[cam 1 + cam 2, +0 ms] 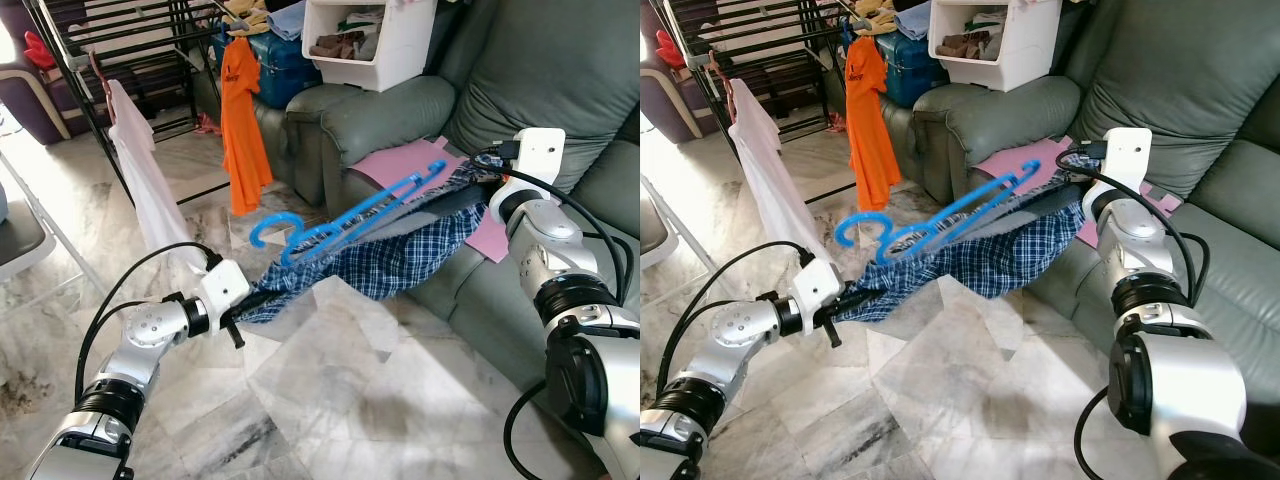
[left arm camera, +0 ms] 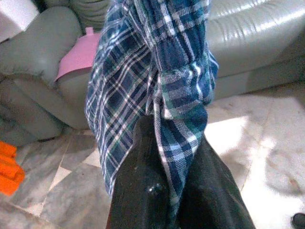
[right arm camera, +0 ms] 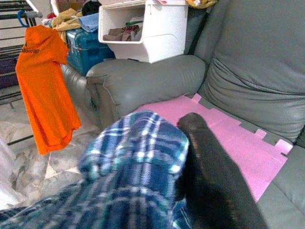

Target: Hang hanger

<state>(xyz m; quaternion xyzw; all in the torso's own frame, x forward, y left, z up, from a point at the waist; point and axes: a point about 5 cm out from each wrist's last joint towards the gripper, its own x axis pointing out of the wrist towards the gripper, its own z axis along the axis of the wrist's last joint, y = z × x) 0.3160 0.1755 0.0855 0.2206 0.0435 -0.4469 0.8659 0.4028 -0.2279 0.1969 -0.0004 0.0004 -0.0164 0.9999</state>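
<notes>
A blue plaid shirt (image 1: 385,255) is stretched in the air between the two grippers, above the marble floor (image 1: 330,400) in front of a grey-green sofa (image 1: 560,90). The left gripper (image 1: 243,312) holds the shirt's lower end; in the left wrist view its two black fingers (image 2: 138,186) are pressed together with plaid cloth pinched between them. The right gripper (image 1: 478,175) holds the other end up by the sofa seat, its finger (image 3: 209,176) tight against the bunched cloth, so it too is clamped on the shirt. A blue hanger (image 1: 340,220) lies on top of the shirt, tilted, its hook (image 1: 272,228) toward the left gripper and its far end up near the right one. A pink mat (image 1: 410,165) lies on the seat under the right gripper. Beyond, an orange shirt (image 1: 243,125) and a white garment (image 1: 145,180) hang on a black rack (image 1: 120,40), and a white bin (image 1: 375,40) sits on the sofa arm.
</notes>
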